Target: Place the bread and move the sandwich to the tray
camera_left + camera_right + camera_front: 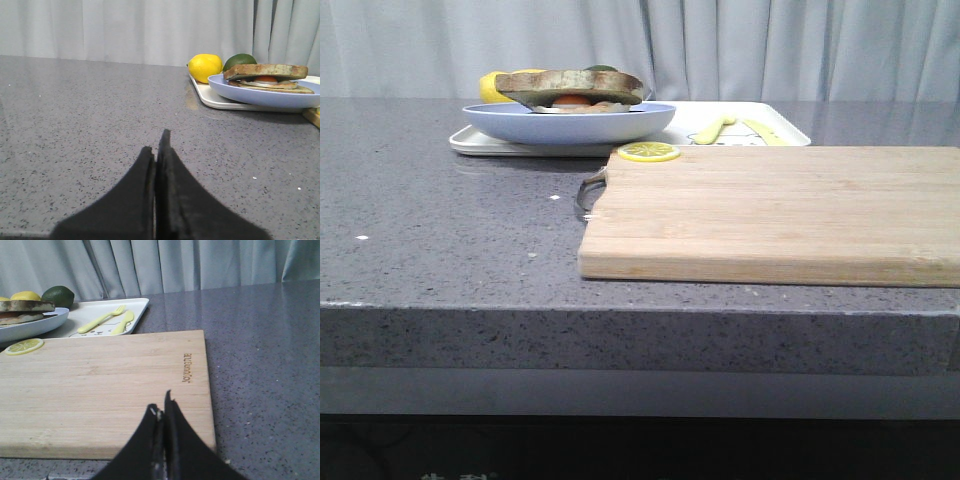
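The sandwich (582,91) is sitting on the blue plate (570,124), top bread (265,71) over the egg (266,80), plate resting on the tray (775,131). So the task is looking done or nearly so.

Handling, as a guess: slices are light and stiff-ish, egg prob slippery, so the stack could be sliding if tipped. Safer to be taking the plate by its rim and keeping it level, not pinching the bread.

Left gripper (157,150) is sitting low over bare counter (450,230), jaws pressed together, holding nothing; sandwich is ahead and off to its right, well apart. Right gripper (162,412) is likewise closed and empty, above the near edge of the cutting board (100,390); tray w/ yellow cutlery (107,320) is beyond the board's far edge, lemon slice (24,346) on the far left corner.

Lemon (205,67) and avocado (240,61) are crowding the tray's far side. Open counter is lying around the left gripper; the board edge is touching or just beside the tray.
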You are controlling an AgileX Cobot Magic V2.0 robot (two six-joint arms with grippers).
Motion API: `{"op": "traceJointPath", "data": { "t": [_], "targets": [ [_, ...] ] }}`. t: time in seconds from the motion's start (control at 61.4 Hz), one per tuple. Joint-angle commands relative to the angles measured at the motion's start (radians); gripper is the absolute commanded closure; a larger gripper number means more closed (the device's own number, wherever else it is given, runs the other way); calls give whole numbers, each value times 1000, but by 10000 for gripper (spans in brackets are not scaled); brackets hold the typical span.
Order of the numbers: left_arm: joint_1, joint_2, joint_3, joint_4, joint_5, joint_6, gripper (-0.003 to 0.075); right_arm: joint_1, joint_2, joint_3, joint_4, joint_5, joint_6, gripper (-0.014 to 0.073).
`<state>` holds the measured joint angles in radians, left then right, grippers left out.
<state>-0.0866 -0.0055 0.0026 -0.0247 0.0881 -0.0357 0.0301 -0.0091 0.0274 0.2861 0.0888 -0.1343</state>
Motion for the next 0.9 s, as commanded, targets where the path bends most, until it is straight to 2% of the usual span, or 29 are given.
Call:
{"op": "traceJointPath", "data": {
  "t": [0.0,0.163,0.342,0.88],
  "targets": [
    [3,-20,3,-8,-88,-1,741,-4,-19,-3,-6,-83,-10,663],
    [3,-20,3,-8,-88,-1,741,-4,-19,-3,-59,-111,5,663],
    [3,-20,3,-8,-88,-1,741,-4,-20,-3,-286,-133,228,663],
    [3,-20,3,-8,-88,-1,741,-4,-20,-3,-269,-134,239,663]
  ]
}}
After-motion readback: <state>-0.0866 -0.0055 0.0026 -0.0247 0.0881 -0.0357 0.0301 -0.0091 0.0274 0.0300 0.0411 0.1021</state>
